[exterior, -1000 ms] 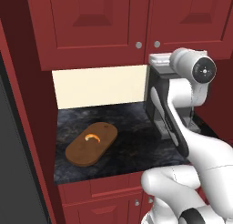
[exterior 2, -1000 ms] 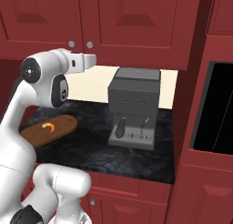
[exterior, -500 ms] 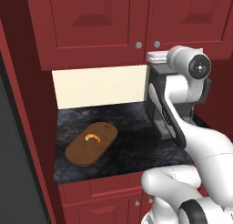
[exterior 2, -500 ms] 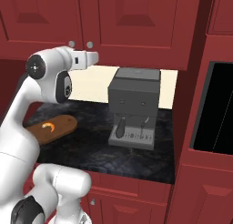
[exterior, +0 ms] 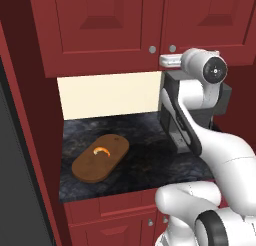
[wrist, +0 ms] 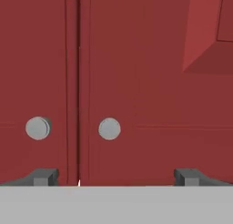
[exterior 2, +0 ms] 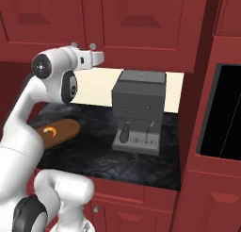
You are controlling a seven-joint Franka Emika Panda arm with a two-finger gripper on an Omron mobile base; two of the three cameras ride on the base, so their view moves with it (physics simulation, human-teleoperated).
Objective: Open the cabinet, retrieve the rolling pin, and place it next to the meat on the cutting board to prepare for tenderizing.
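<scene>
The cabinet (exterior: pixel 105 25) is the dark-red wall unit above the counter, and both its doors are closed. Its two round silver knobs (wrist: pixel 109 129) sit side by side at the centre seam. My gripper (wrist: pixel 116 176) is open and faces the doors just below the knobs, touching nothing. It hangs level with the doors' bottom rail (exterior: pixel 162 61) (exterior 2: pixel 100 58). The oval cutting board (exterior: pixel 100 157) (exterior 2: pixel 59 132) lies on the counter at the left. The small orange meat (exterior: pixel 102 151) (exterior 2: pixel 50 130) rests on it. The rolling pin is out of view.
A dark grey coffee machine (exterior 2: pixel 139 108) stands on the black stone counter (exterior: pixel 145 165), right of the board and below my arm. A black oven front (exterior 2: pixel 226 113) fills the right wall. Low red drawers (exterior: pixel 110 222) run under the counter.
My hand has reached a little closer to the cabinet doors at the same height. The jaws stay open. Board and meat have not moved.
</scene>
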